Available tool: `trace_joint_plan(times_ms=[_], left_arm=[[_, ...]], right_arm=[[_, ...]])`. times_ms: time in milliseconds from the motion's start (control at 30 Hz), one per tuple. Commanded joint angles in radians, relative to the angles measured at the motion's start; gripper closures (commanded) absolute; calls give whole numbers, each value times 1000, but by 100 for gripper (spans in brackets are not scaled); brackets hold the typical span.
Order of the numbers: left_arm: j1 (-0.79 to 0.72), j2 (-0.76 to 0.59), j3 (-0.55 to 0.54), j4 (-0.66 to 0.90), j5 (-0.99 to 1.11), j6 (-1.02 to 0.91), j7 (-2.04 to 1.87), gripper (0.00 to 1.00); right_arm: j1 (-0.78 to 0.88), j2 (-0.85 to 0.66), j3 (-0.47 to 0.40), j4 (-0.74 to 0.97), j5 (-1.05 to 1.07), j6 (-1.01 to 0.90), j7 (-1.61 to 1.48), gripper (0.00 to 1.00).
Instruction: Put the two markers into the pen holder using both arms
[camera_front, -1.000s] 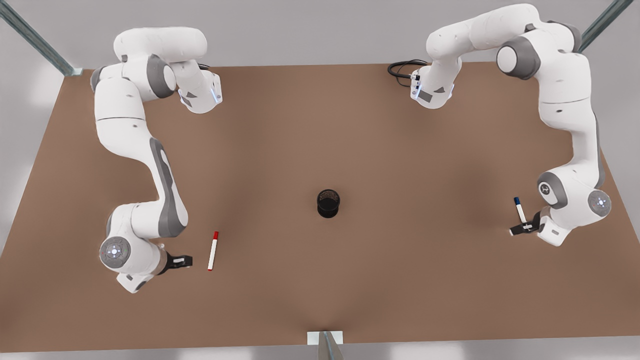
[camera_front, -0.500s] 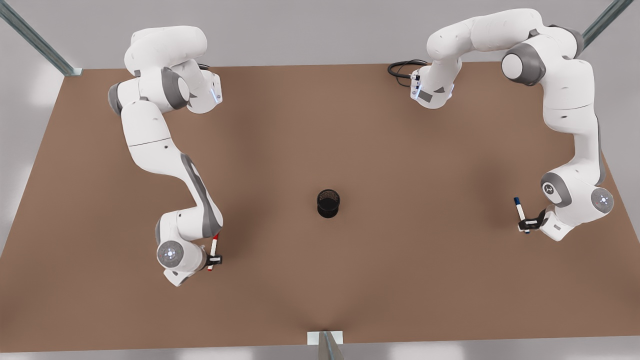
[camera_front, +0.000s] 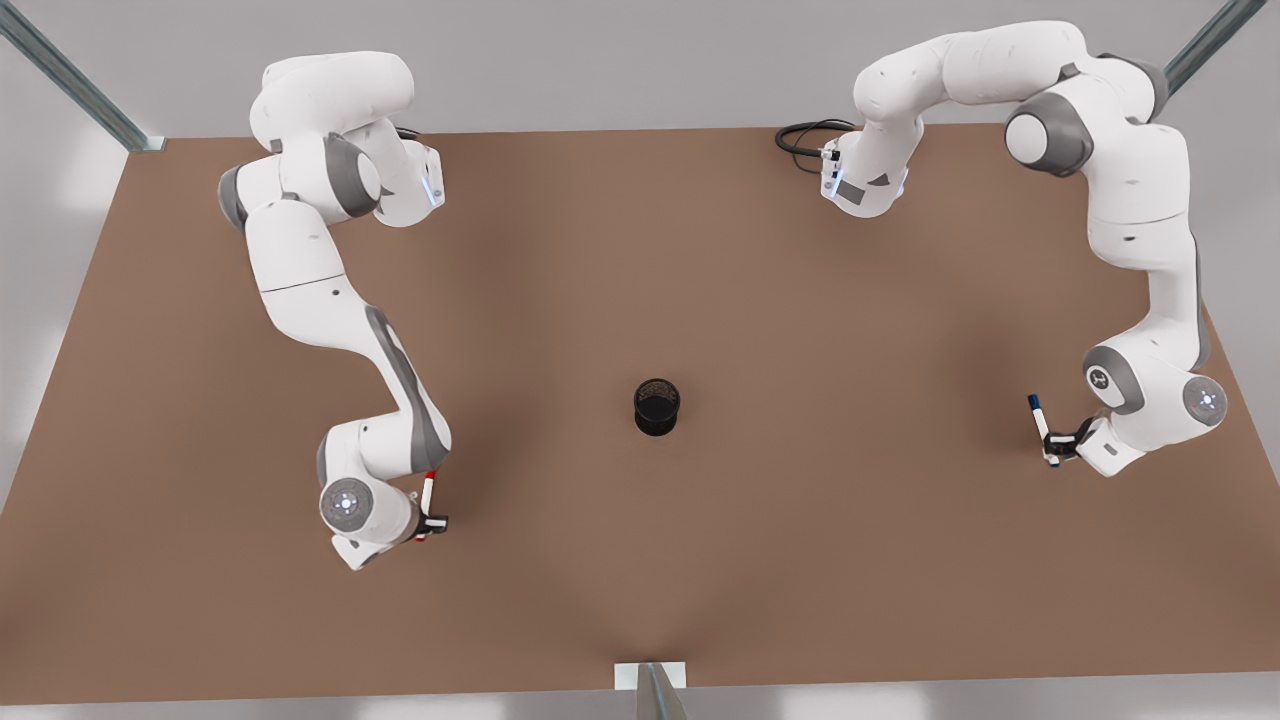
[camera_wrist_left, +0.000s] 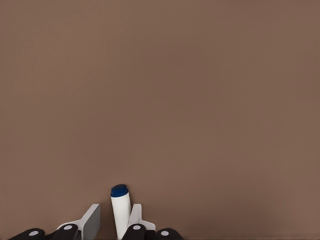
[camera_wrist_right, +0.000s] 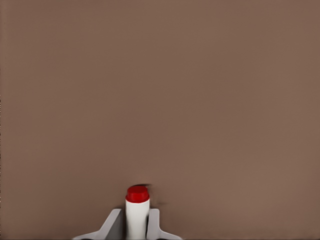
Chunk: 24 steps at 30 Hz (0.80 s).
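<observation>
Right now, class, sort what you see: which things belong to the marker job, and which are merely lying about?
Belonging to the job:
- blue-capped marker, between the left gripper fingers
- red-capped marker, clamped by the right gripper
- pen holder, standing mid-table

Lying about:
- black cable at the table's far edge

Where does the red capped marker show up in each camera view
Front view: the red marker lies toward the front view's lower left, at the right claw.
Right wrist view: the red marker stands between the right claw's two fingers, red cap toward the table.
Left wrist view: there the left claw has the blue marker instead.
Shared landmark: the brown table.
</observation>
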Motion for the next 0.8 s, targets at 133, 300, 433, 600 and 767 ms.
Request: trace_joint_plan(times_ms=[133,300,433,600,767], left_arm=[[2,2,0,1,1,5,117,61],[3,0,-2,1,-1,5,112,65],[2,-1,-2,2,-1,5,109,70],[2,0,-2,2,-3,5,108,74],[-4,-9,-2,19,-4,4,112,76]], right_arm=[[7,-17,2,13,-3,-18,118,79],[9,-112,34,13,-3,-19,118,79],[162,-253,65,13,-7,-38,237,79],[381,-279,65,16,-93,140,474,79],[487,-282,63,5,-187,378,649,79]])
